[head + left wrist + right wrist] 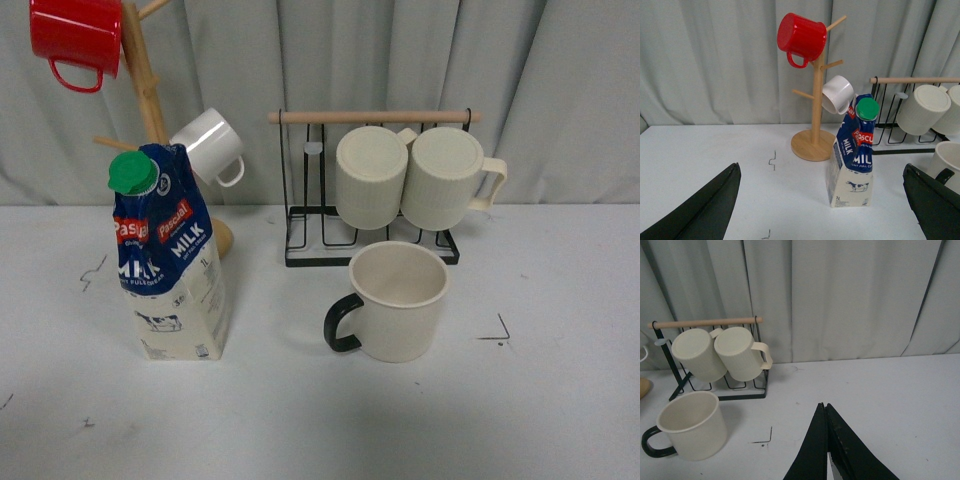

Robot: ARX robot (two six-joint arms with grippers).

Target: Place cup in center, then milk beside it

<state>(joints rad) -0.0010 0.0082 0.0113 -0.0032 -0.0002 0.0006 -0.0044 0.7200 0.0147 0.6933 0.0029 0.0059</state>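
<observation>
The cup (397,300), a wide cream mug with a black handle pointing left, stands upright on the white table near the middle, in front of the wire rack. It also shows in the right wrist view (691,425) and at the edge of the left wrist view (946,165). The milk (166,255), a tall carton with a blue top and green cap, stands at the left; it shows in the left wrist view (852,155). My left gripper (822,200) is open and empty, short of the carton. My right gripper (824,410) is shut and empty, right of the cup. Neither arm shows in the front view.
A black wire rack (300,240) with a wooden bar holds two ribbed cream mugs (372,176) behind the cup. A wooden mug tree (814,142) behind the carton carries a red mug (77,38) and a small white mug (212,146). Grey curtain at the back.
</observation>
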